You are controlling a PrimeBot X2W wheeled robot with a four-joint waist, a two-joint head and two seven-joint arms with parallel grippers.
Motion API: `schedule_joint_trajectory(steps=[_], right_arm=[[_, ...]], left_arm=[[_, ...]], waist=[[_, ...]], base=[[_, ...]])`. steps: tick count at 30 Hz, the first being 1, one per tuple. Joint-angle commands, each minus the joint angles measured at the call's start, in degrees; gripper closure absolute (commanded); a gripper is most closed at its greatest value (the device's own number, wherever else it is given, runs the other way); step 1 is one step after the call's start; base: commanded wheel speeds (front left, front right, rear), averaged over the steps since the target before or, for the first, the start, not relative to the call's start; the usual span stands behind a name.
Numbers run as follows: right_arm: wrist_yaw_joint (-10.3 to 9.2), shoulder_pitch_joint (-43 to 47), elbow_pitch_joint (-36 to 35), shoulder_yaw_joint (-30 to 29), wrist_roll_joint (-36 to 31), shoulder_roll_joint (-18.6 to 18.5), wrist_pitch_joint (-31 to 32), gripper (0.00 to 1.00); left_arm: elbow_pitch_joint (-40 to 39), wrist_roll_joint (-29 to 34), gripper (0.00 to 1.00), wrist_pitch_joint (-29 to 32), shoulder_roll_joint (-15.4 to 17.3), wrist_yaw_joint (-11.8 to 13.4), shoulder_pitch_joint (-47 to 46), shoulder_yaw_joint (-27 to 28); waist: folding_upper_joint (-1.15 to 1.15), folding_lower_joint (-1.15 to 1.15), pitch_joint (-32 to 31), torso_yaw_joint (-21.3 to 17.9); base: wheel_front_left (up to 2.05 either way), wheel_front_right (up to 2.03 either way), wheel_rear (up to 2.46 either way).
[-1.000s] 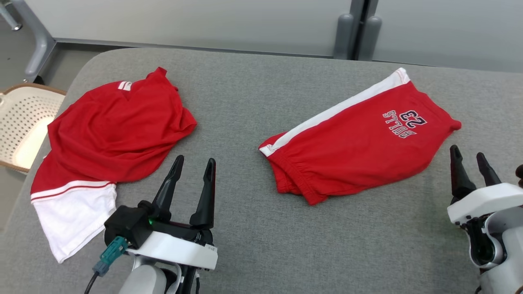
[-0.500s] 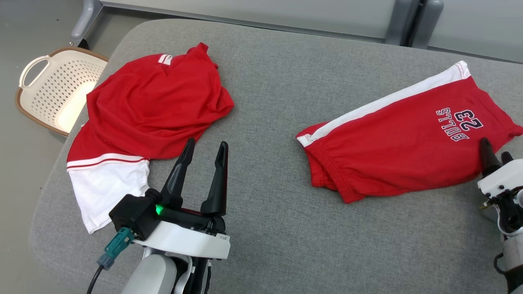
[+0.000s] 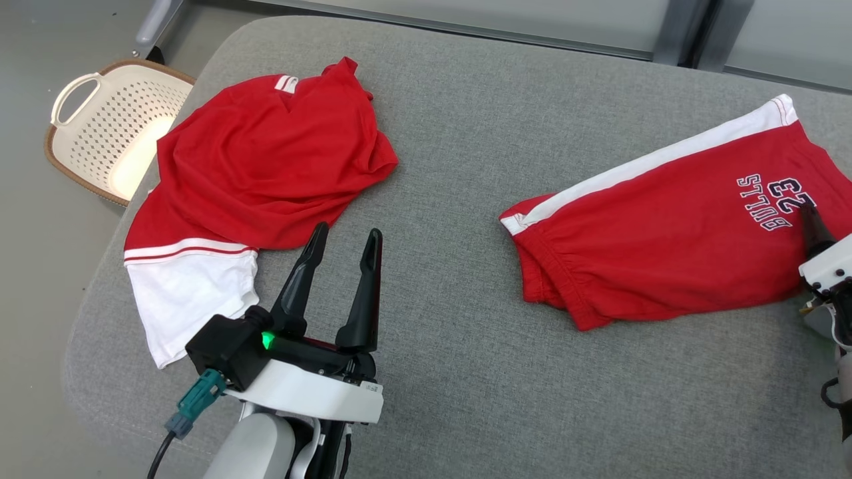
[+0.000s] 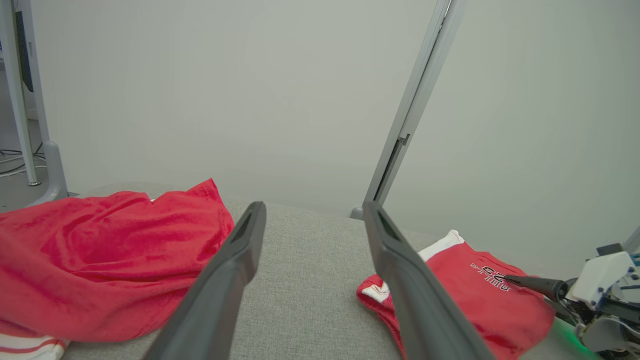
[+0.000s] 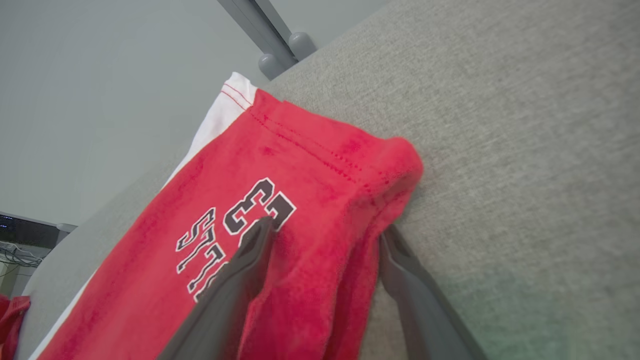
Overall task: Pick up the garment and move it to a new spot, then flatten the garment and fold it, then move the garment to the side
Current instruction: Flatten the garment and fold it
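Red shorts [image 3: 652, 233], right side of table [image 3: 452, 166], hem corner between parted fingers of right hand [image 5: 327, 227], nothing gripped yet. Left hand [image 3: 348, 233] parted, empty, near red shirt [image 3: 266, 166]. Step judged: pick-up; next needed: closing on hem, lifting.

This looks like a robotics test room, not a home. Pale grey partition panels [image 4: 200, 100], joined by a slim metal post [image 4: 417, 100], close off the space along the top of the head view. They stand on a bare grey floor [image 3: 40, 279]. The work surface is a padded table [image 3: 466, 399] covered in grey fabric, with rounded corners. A perforated plastic basket [image 3: 113, 126] sits on the floor at the upper left, and loose cables [image 4: 11, 167] trail at the far left of the left wrist view.
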Motion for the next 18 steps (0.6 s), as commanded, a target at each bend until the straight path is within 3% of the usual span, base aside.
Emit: schedule_joint_trajectory(steps=[1, 10, 11, 13, 18], right_arm=[[-0.04, 0.59, 2.30, 0.04, -0.53, 1.39, 1.48, 0.00], [-0.04, -1.90, 4.88, -0.22, -2.11, 1.33, 2.13, 0.03], [-0.04, -2.42, 5.07, -0.19, -2.22, 1.49, 2.32, 0.29], [-0.04, -3.22, 5.08, -0.02, -2.47, 1.56, 1.89, 1.00], [-0.02, -3.87, 3.82, -0.12, -1.68, 1.29, -1.23, 1.00]], left_arm=[[0.04, -0.26, 0.00, -0.02, 0.18, 0.08, -1.10, -0.08], [0.42, -0.83, 0.00, -0.02, 0.18, 0.08, -1.46, -0.66], [0.48, -0.88, 0.00, -0.02, 0.18, 0.12, -1.59, -0.67], [0.64, -0.86, 0.00, -0.02, 0.18, 0.17, -1.95, -0.65], [1.11, -0.91, 0.00, -0.02, 0.18, 0.34, -2.19, -0.57]], waist=[[0.00, 0.00, 0.39, 0.23], [0.00, 0.00, 1.53, 0.54], [0.00, 0.00, 1.65, 0.52], [0.00, 0.00, 1.84, 0.44], [0.00, 0.00, 1.49, -0.19]], base=[[0.00, 0.00, 0.00], [0.00, 0.00, 0.00], [0.00, 0.00, 0.00], [0.00, 0.00, 0.00], [0.00, 0.00, 0.00]])
